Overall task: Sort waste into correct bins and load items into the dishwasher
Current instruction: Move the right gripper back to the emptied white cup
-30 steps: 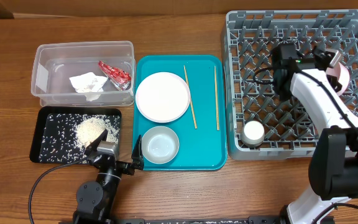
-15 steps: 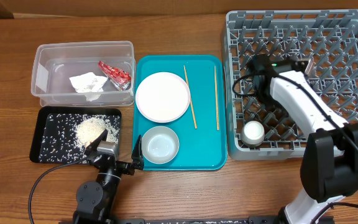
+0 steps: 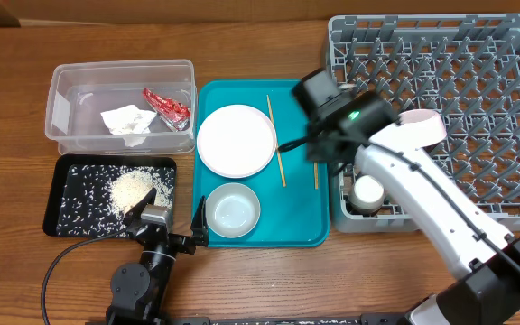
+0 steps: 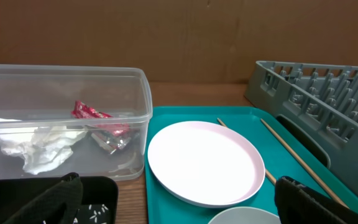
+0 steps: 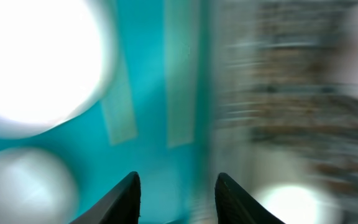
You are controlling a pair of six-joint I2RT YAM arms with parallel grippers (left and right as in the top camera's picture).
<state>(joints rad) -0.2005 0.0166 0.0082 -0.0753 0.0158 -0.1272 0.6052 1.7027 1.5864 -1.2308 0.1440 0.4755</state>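
The clear tub (image 3: 120, 90) holds the red wrapper (image 3: 167, 106) and the white napkin (image 3: 126, 120). The rice heap (image 3: 134, 188) lies in the black tray (image 3: 70, 203). On a teal tray (image 3: 292, 221) lie the plate (image 3: 236, 140), a pale bowl (image 3: 233, 209) and two chopsticks (image 3: 276, 144). A tiny cup (image 3: 366, 192) stands in the grey dish rack (image 3: 477, 63); a pale pink bowl (image 3: 420, 118) shows beside the arm. My right gripper (image 3: 307, 149) (image 5: 179, 193) hovers open and empty over the tray's right edge. My left gripper (image 3: 170, 219) (image 4: 179, 208) rests open at the front.
The right arm's white links (image 3: 413, 190) cross the rack's front left corner. The rack's wall (image 4: 316, 93) stands close to the right of the teal tray (image 4: 166, 199). The right wrist view is smeared by motion.
The right arm has swung left out of the dish rack to above the teal tray's right edge, and its jaws have parted. The left arm has not moved.
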